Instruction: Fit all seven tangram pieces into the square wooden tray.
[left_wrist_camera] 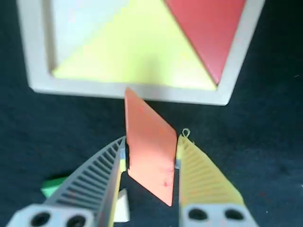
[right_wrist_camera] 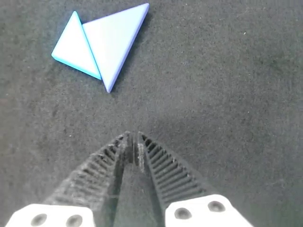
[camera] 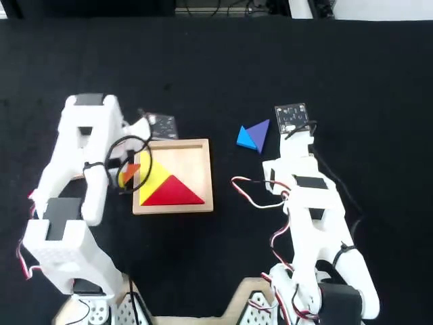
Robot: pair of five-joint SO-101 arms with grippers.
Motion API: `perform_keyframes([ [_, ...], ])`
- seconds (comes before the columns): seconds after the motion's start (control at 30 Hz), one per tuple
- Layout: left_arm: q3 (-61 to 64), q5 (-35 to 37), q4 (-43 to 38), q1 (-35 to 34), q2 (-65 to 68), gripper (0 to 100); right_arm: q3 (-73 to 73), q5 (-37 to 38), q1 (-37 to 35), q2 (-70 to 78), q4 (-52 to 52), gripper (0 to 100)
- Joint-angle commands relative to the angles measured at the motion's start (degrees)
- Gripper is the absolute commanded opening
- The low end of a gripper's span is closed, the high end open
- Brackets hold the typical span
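Presently, left gripper [left_wrist_camera: 150,143] pinched orange parallelogram [left_wrist_camera: 147,163] just outside wooden tray [left_wrist_camera: 85,89] rim; right gripper [right_wrist_camera: 132,138] sat pressed together.

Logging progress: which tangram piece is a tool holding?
Orange piece, pinched in the left tool; red and yellow lie in the tray, blues on the table.

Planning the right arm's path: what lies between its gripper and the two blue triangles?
Nothing. The right wrist view shows bare black table from the right gripper to the light blue triangle and the darker blue triangle.
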Motion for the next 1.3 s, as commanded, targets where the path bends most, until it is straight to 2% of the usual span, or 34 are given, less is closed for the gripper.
perform_keyframes([
  [0.0,-13.6,-7.1,7.8,7.8,-0.8,4,-1.3,0.8,-0.1,-1.8,0.1,3.3],
  [0.17,-17.2,-7.6,9.1,16.8,-0.2,4,-2.8,0.0,5.8,-1.7,-0.1,3.2],
  [0.43,-15.1,-7.5,-1.3,26.0,7.2,4,-3.3,-7.0,12.5,-1.6,-2.5,3.2],
  [0.67,-16.7,-7.0,-2.5,26.8,10.9,5,-3.6,-8.1,13.9,-1.6,-2.5,3.2],
  [0.87,-16.9,-4.7,1.0,26.8,11.4,23,-3.6,-8.0,13.7,-1.6,-2.5,3.2],
  [0.97,-17.1,-4.7,3.2,26.8,11.3,28,-3.6,-7.9,13.6,-1.6,-2.5,3.2],
  [1.27,-16.6,-4.4,4.0,26.0,11.0,28,-3.5,-7.8,13.6,-1.6,-2.5,3.2],
])
